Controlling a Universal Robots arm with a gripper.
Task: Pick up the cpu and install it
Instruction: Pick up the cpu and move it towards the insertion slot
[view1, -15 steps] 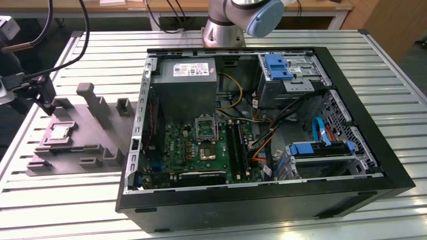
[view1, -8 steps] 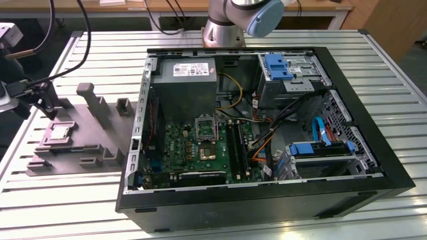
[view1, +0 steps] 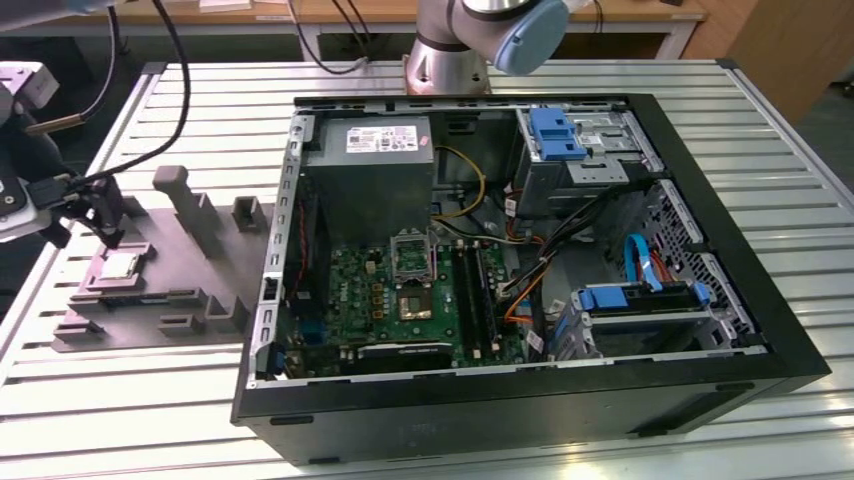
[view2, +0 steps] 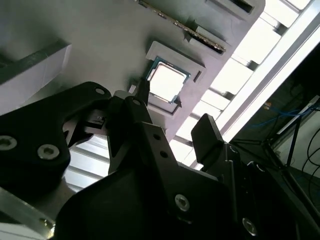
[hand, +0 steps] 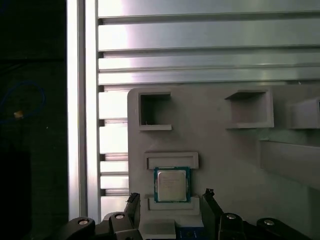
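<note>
First wrist view looks straight down on the cpu (hand: 171, 184), which lies flat in a shallow square pocket of the grey plastic holder (hand: 225, 150). Small ledges on two sides keep it square for a clean pick. The hand (hand: 170, 196) hangs just above it with its fingers (hand: 209, 196) spread, one to each side, apparently touching nothing. In the exterior view, the holder sits on the slatted desk (view1: 160, 400) beside the open computer case (view1: 534, 410). The case's socket (view1: 412, 256) faces up, so the install looks not yet begun.
</note>
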